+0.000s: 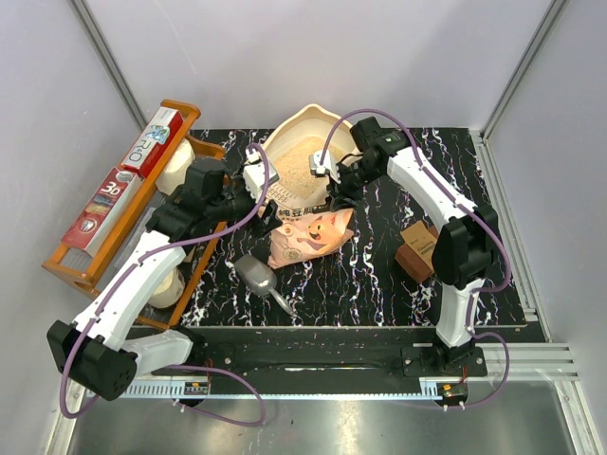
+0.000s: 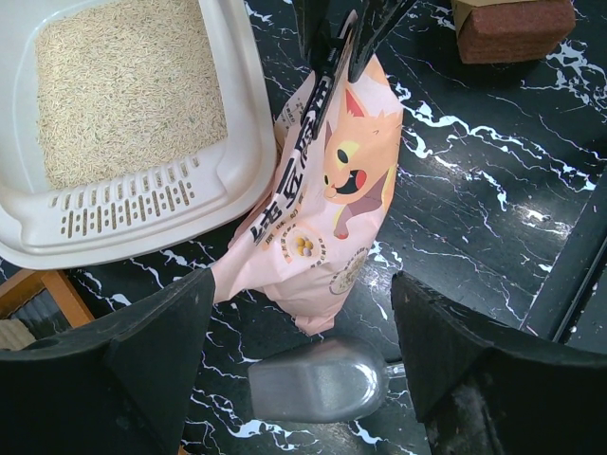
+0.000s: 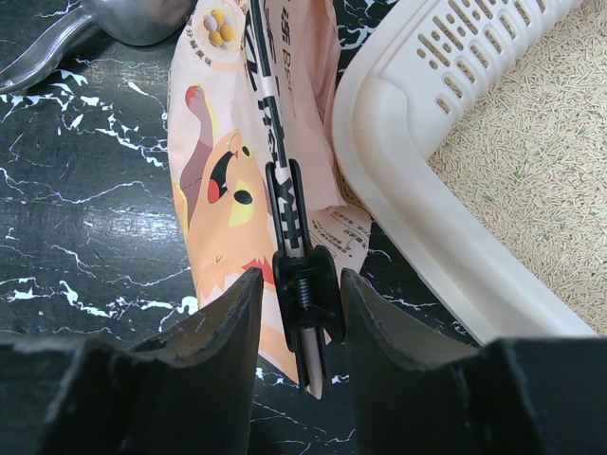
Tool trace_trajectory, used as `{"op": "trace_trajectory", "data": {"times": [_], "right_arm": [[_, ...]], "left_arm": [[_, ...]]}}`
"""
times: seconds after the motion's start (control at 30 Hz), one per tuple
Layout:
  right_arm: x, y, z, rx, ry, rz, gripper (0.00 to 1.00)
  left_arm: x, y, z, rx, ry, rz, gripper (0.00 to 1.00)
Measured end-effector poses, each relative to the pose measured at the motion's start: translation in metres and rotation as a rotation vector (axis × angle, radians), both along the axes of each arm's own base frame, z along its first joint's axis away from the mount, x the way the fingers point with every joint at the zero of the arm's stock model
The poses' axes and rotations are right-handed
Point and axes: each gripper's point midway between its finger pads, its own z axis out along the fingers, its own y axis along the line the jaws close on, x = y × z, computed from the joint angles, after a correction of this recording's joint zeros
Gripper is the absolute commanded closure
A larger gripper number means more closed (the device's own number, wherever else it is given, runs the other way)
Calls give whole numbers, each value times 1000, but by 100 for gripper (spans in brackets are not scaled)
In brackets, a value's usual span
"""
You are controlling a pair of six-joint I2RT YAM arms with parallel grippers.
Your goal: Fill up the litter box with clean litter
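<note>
The cream litter box (image 1: 275, 142) stands at the back of the mat, with pale clean litter (image 1: 296, 161) spread inside it. In the wrist views its rim (image 2: 142, 227) (image 3: 408, 190) and the litter (image 2: 123, 85) (image 3: 541, 171) show clearly. A pink cat-printed bag (image 1: 308, 237) (image 2: 332, 190) (image 3: 218, 190) lies against the box's front, and a black clip (image 3: 303, 284) pinches its top edge. My right gripper (image 1: 332, 185) (image 3: 302, 275) straddles that clip, its jaws narrow and almost on it. My left gripper (image 1: 258, 190) (image 2: 303, 284) hangs wide open and empty above the left end of the bag's top edge.
A metal scoop (image 1: 258, 275) (image 2: 318, 379) (image 3: 133, 14) lies on the mat just in front of the bag. An orange wooden rack (image 1: 104, 227) with boxes and rolls stands at the left. A brown box (image 1: 417, 251) (image 2: 512, 28) sits at the right.
</note>
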Motion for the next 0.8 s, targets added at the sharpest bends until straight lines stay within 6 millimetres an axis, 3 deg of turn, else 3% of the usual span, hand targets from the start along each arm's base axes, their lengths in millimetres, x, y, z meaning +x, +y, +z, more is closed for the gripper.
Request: {"op": "trace_trajectory", "data": {"times": [0.2,0.33,0.6,0.8], "right_arm": [[0,0,0,0,-2,1,56],[0,0,0,0,-3,2,62],[2,0,1,-1,-16,9,96],[1,0,2,0,-22,18,100]], "left_arm": [[0,0,-1,0,3,-1,21],[0,-1,-3,-1,13,-3,21],[0,-3,-4,-8,22,-7,21],[1,-4,-4,-11,21,-10,21]]}}
